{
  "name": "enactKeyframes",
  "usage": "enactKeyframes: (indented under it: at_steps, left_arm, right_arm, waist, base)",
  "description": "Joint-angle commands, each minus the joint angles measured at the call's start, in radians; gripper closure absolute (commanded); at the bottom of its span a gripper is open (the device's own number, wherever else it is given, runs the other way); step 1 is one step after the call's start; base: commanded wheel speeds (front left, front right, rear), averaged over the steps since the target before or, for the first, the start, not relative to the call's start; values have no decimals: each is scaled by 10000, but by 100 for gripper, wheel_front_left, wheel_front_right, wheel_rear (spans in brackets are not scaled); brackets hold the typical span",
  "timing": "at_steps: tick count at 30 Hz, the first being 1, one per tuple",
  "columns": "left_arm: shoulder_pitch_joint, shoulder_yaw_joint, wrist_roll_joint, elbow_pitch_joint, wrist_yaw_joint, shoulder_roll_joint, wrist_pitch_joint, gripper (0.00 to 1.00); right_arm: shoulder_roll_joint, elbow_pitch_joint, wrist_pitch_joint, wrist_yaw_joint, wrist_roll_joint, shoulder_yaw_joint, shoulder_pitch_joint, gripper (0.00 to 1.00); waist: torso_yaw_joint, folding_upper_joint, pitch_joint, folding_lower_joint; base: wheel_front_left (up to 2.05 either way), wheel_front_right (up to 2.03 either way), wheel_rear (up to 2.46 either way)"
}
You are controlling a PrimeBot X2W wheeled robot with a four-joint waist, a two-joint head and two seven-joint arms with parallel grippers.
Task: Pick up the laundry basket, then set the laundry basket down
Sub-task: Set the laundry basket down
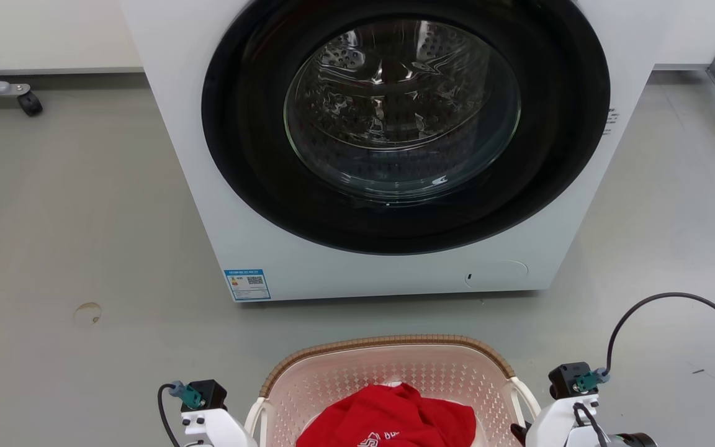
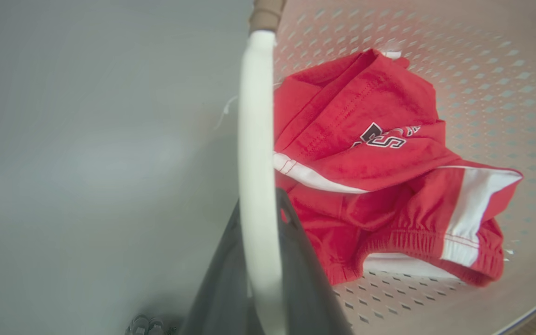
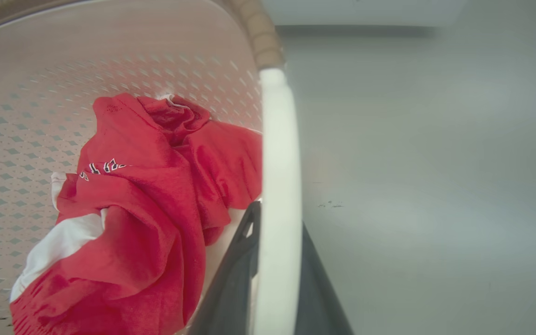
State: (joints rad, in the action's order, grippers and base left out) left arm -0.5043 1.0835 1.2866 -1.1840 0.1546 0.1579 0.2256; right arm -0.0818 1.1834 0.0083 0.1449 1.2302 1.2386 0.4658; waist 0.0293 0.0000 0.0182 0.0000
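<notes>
Laundry basket (image 1: 388, 343) sits bottom centre of the head view, before the washing machine (image 1: 357, 273), one red garment (image 1: 388, 416) inside: light, stiff plastic, probably slick loops. Left gripper (image 2: 261, 209) pinches the left handle (image 2: 255, 139), right gripper (image 3: 277, 225) pinches the right handle (image 3: 279, 139); I'd lower level

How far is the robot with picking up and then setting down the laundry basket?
Done, it seems: the left gripper is closed on the left handle, and the right gripper on the right handle, of the laundry basket. In hand: setting it down; I cannot tell whether the basket is off the floor. Left: letting go of it.
</notes>
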Motion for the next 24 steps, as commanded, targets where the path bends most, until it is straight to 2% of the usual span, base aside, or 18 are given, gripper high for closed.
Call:
enactKeyframes:
  at_steps: [1, 13, 24]
  left_arm:
    - [-421, -253, 54, -658, -240, 1585, -153, 100]
    - [-813, -139, -28, -674, -240, 1512, -344, 100]
    - [-1620, -83, -131, -705, -240, 1336, -629, 100]
  right_arm:
    - [1320, 666, -231, -142, 22, -31, 173, 100]
    - [1320, 764, -446, -142, -15, 4, 635, 100]
    - [1320, 929, -966, -142, -190, -13, 1450, 100]
  waist:
    - [2, 0, 24, 0]
    - [-12, 0, 860, 0]
    - [-38, 0, 2386, 0]
  base:
    - [0, 0, 0]
    - [0, 0, 0]
    - [0, 0, 0]
